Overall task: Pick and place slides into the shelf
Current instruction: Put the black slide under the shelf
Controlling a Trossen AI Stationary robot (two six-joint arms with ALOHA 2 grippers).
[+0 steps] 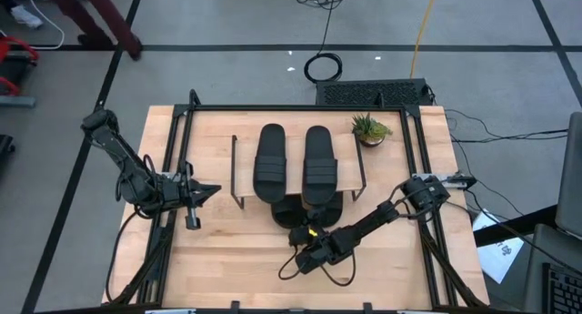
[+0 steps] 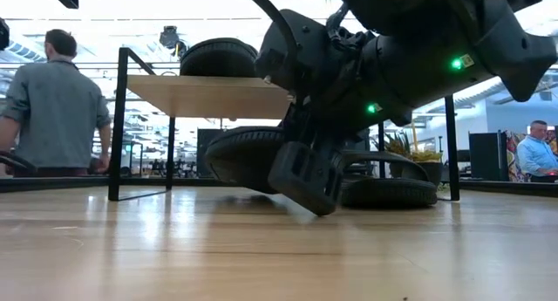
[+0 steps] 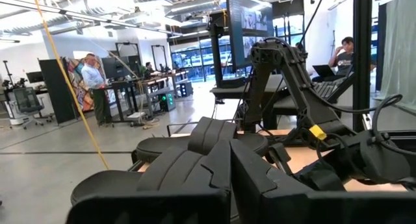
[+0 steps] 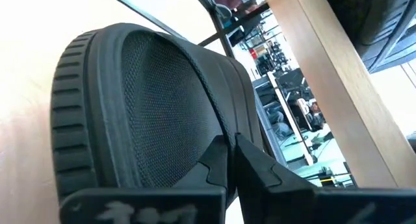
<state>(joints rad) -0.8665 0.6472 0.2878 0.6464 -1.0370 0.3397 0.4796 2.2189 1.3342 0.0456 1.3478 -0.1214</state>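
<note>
Seen from above, a wooden tabletop (image 1: 227, 259) carries a low shelf (image 1: 244, 173) near its far edge, with two black slides (image 1: 270, 159) lying side by side on the plank top and two more slides (image 2: 388, 193) beneath it on the tabletop. The right tool (image 1: 300, 234), at the shelf's near side, has its fingers pressed together, pinching the edge of one lower slide (image 4: 130, 113), which is tilted. The left tool (image 1: 211, 190) hangs by the left edge, fingers pressed together, holding nothing.

Two slides (image 1: 288, 159) lie on the shelf (image 1: 241, 168) standing on the table (image 1: 227, 259).
</note>
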